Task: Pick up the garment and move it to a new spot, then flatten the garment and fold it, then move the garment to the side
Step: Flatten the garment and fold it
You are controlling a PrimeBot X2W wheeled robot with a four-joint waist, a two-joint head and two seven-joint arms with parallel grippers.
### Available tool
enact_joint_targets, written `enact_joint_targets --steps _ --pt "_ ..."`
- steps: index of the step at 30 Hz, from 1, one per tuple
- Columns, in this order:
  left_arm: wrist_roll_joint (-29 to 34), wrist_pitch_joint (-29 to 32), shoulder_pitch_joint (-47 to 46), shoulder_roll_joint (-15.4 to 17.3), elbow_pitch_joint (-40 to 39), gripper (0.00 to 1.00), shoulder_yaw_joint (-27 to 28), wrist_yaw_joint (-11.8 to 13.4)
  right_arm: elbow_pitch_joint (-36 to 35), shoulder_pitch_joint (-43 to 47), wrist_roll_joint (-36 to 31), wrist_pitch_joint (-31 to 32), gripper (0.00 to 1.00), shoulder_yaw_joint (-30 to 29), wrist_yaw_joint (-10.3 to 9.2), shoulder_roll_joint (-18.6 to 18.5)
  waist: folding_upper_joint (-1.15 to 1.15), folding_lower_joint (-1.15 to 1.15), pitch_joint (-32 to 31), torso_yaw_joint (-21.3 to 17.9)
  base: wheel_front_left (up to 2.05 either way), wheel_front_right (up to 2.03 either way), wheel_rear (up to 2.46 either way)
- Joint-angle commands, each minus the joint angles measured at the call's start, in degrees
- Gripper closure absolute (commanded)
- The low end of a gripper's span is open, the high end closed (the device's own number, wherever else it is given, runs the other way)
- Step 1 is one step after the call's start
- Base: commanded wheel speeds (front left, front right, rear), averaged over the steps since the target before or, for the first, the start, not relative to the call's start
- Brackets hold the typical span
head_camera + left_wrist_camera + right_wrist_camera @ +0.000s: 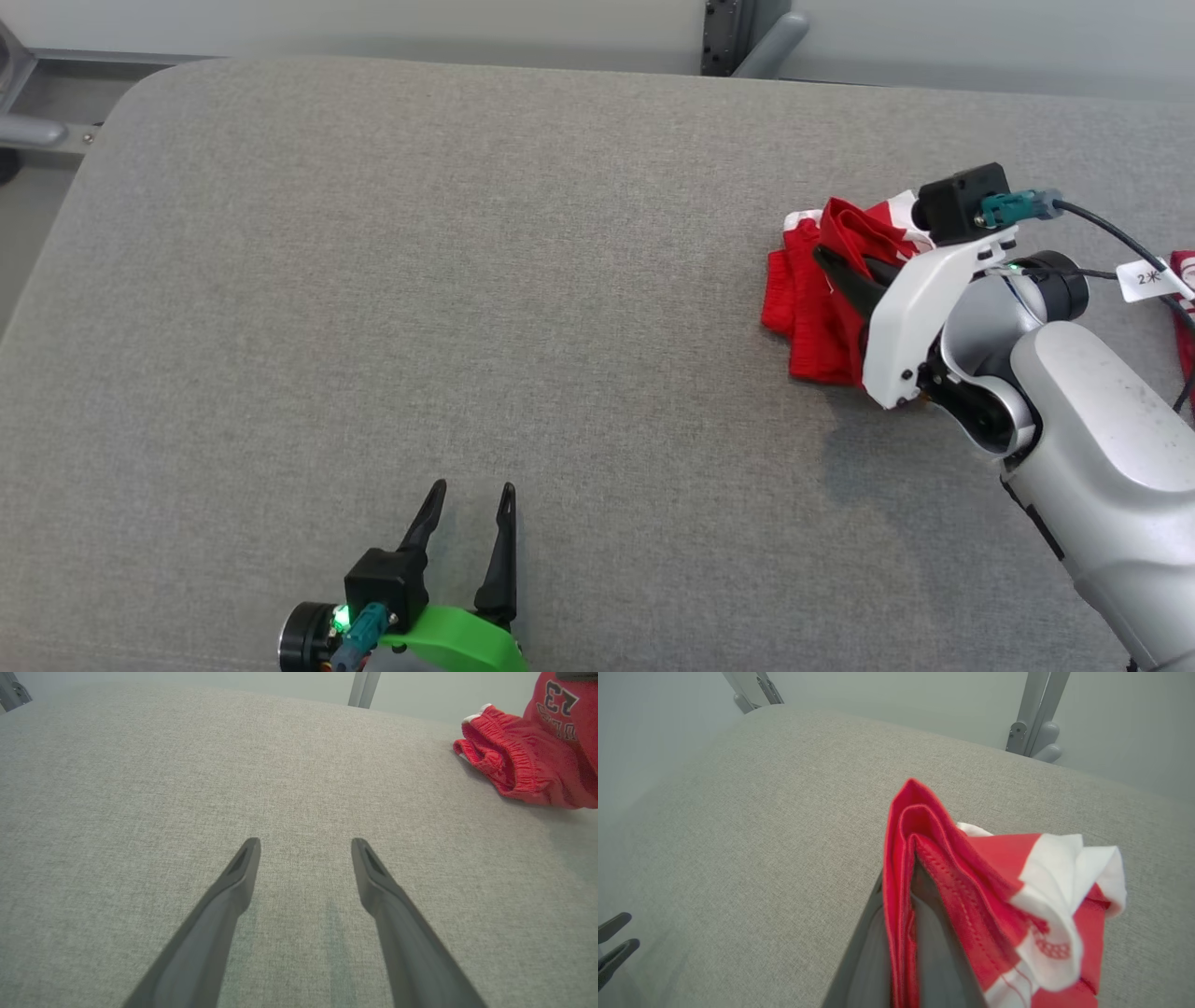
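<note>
A crumpled red and white garment (812, 308) sits near the right edge of the grey bench (420, 280). The right pincer (829, 261) is closed on a raised fold of it. The left pincer (473, 488) stands wide by the near edge, holding nothing. The cloth looks light, soft and floppy. Its gathered waistband (509, 760) seems the firmest place to grip.

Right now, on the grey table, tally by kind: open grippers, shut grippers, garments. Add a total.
Open grippers: 1, the left gripper.
Shut grippers: 1, the right gripper, clamped on the garment.
Garments: 1, red and white.
Total: 3.
Uncounted: the red strip at the head view's right edge, unclear what it is.
</note>
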Motion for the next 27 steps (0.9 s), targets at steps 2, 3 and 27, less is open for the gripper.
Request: enact_joint_targets --steps 2,3,27 --pt "-0.6 -0.1 -0.9 0.0 0.5 0.00 0.1 0.1 2.1 -1.6 -1.0 0.2 1.00 -0.1 0.00 1.4 0.61 0.00 0.9 2.0 0.00 0.00 0.00" --pt "-0.8 -0.1 -0.8 0.0 0.5 0.00 0.1 0.1 3.2 -2.1 -1.4 0.3 1.00 -0.2 -0.01 1.8 0.61 0.00 1.0 2.5 0.00 0.00 0.00" --pt "-3.5 -0.2 1.5 -0.1 1.5 0.00 0.4 1.6 1.9 2.6 -7.5 -4.0 0.00 0.8 -0.01 1.0 0.61 0.00 -0.3 0.5 0.00 0.00 0.00"
